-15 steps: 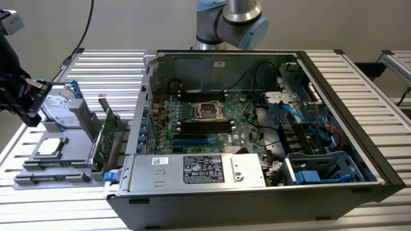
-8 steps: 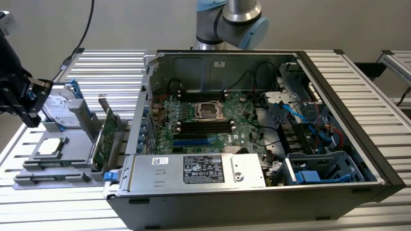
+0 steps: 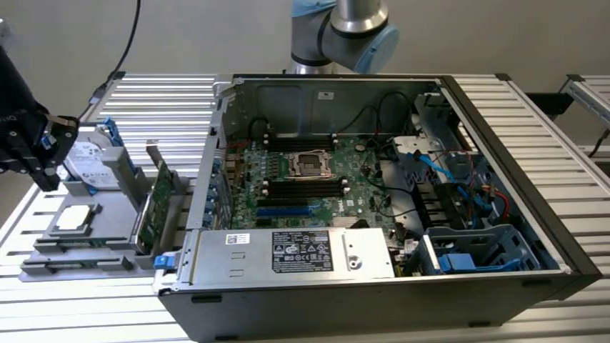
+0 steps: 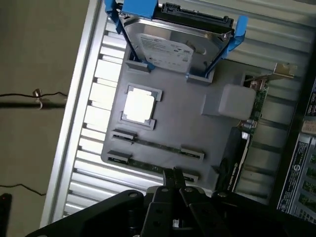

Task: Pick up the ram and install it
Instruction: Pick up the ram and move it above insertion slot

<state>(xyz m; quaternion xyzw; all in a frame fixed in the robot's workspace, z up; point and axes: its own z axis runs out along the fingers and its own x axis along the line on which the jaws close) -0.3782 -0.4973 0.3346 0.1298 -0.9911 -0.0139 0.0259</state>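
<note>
At nine o'clock of the case [image 3: 362,314] in the exterior view, the ram [image 4: 145,165] is seated edge-up in the tray [image 4: 197,133], gripper [image 4: 172,174] jaws pressed together over it (light, stiff, fragile; judged best pinched mid-length).

An open computer case [image 3: 286,96] lies on its side on a slatted aluminium table [image 3: 162,107] [image 4: 96,113]. In the exterior view its green motherboard [image 3: 358,179] carries a processor socket [image 3: 310,163] near the middle. A silver power supply [image 3: 219,257] with a dark label sits at six o'clock of the board, a blue drive cage [image 3: 476,250] at four o'clock and blue cables [image 3: 438,168] at three o'clock. At nine o'clock of the case rests a grey fixture tray [image 3: 96,239] [image 4: 197,128]. A processor chip [image 3: 76,218] [image 4: 139,105] lies flat on the tray. A hard drive [image 3: 91,164] [image 4: 168,49] in a blue carrier leans at twelve o'clock of the chip, and an expansion card [image 3: 160,204] [image 4: 254,106] stands on edge at three o'clock.
</note>
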